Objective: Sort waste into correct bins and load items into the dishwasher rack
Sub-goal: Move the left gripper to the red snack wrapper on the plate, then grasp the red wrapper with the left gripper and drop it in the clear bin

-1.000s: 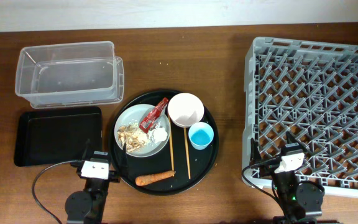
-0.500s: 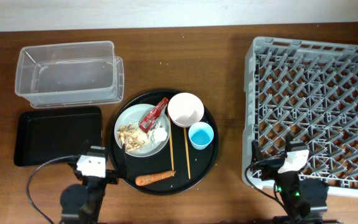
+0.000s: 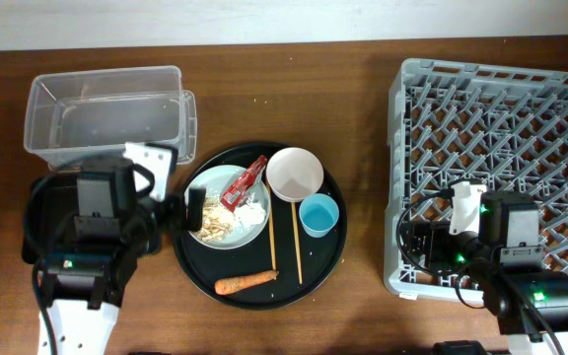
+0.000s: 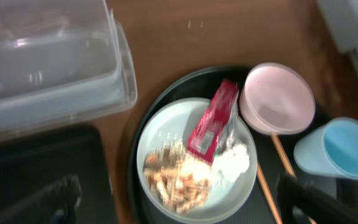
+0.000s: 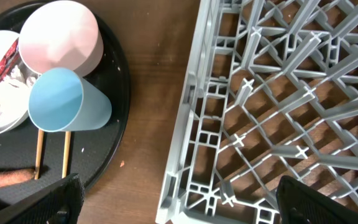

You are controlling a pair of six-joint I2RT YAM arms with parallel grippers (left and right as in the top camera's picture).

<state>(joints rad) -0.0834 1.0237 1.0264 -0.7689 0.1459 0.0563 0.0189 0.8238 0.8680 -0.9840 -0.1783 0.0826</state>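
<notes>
**A:** Where is the red wrapper [image 3: 244, 183], and which way does it run?

**B:** It lies on the pale plate [image 3: 208, 185]. Its long axis is diagonal, from the plate's middle out to the far right rim, and that end reaches over the rim toward the white bowl [image 3: 295, 174]. The crumpled tissue [image 3: 254, 212] sits against its near end. The beige food scraps [image 3: 210, 222] are heaped on the plate's near left part.

**A:** And the other long things?

**B:** The carrot [image 3: 246, 283] lies almost crosswise, with its thick end to the left and its thin tip to the right. The two chopsticks [image 3: 272, 240] lie parallel, running near to far between the plate and the light-blue cup [image 3: 319, 215], which stands mouth up. All of these rest on the round black tray [image 3: 335, 254].

**A:** What is around that tray?

**B:** The clear tub [image 3: 106, 118] is at the far left, and the flat black tray [image 4: 36, 155] is just in front of it, mostly under the left arm. The dishwasher rack [image 3: 501, 128] is well to the right, with a strip of bare table [image 3: 363, 118] between.

**A:** What about the grippers?

**B:** The left gripper [image 4: 179, 204] hangs over the plate with its fingers spread wide and nothing between them. From overhead one finger [image 3: 194, 210] shows at the plate's left rim, but contact cannot be told. The right gripper [image 5: 179, 199] is also spread wide and empty, above the rack's near left corner and the table strip beside it.
</notes>
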